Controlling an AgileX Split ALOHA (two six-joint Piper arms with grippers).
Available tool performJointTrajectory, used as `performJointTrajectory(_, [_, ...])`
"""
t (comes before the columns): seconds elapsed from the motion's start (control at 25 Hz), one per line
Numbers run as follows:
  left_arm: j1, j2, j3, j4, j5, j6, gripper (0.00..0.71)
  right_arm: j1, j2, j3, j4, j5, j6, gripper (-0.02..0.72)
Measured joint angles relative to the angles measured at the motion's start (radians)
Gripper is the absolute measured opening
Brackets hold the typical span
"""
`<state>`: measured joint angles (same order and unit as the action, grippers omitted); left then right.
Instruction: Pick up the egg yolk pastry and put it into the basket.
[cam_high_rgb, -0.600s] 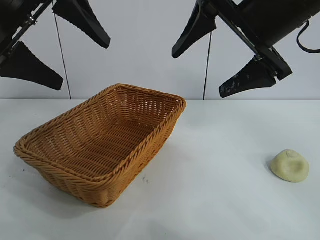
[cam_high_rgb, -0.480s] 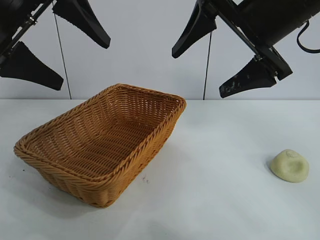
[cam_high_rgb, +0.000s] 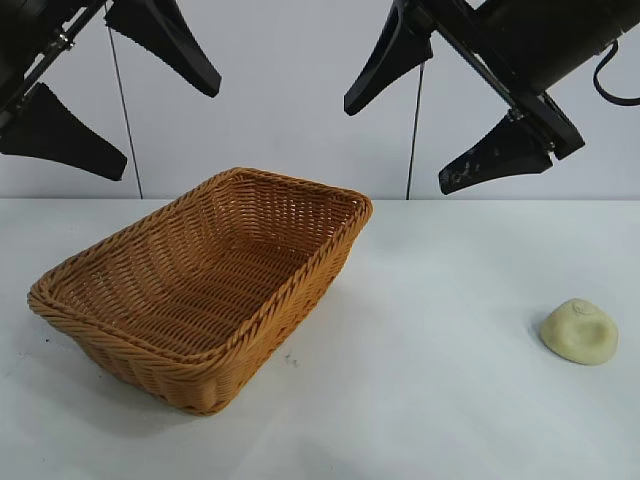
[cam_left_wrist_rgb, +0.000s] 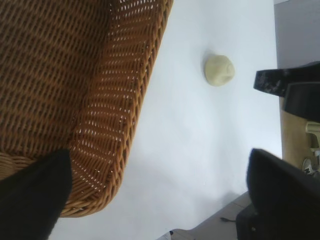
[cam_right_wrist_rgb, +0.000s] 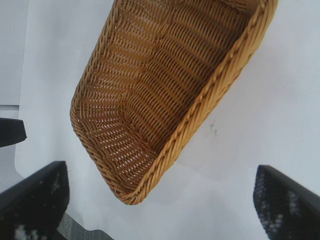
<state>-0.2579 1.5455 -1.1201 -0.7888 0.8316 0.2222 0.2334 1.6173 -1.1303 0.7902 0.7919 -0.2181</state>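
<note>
**Operator:** Nothing has shifted since the earlier frames. My left gripper and right gripper hang high over the table, fingers spread wide, holding nothing.

**Colleague:** And the egg yolk pastry?

**Operator:** On the table at the right, well apart from the basket.

**Colleague:** Risks?

**Operator:** It looks soft; I'd guess a hard pinch dents it, and an off-centre approach could nudge it away. Carrying low might clip the braided rim.
</note>
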Motion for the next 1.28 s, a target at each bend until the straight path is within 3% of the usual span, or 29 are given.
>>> performJointTrajectory(0.6, [0.002,-0.001,0.0,-0.053,-0.048,-0.002,0.696,0.0,0.0,0.0,0.0,-0.001,0.0,0.694])
performJointTrajectory(0.72, [0.023,-0.019,0.0,-0.04,-0.019,-0.026,0.696,0.0,0.0,0.0,0.0,-0.001,0.0,0.694])
performJointTrajectory(0.92, [0.026,-0.105,0.0,0.126,0.052,-0.191,0.696,0.0,0.0,0.0,0.0,-0.001,0.0,0.694])
performJointTrajectory(1.28, [-0.123,-0.206,0.061,0.547,0.042,-0.868,0.696,0.0,0.0,0.0,-0.001,-0.002,0.0,0.694])
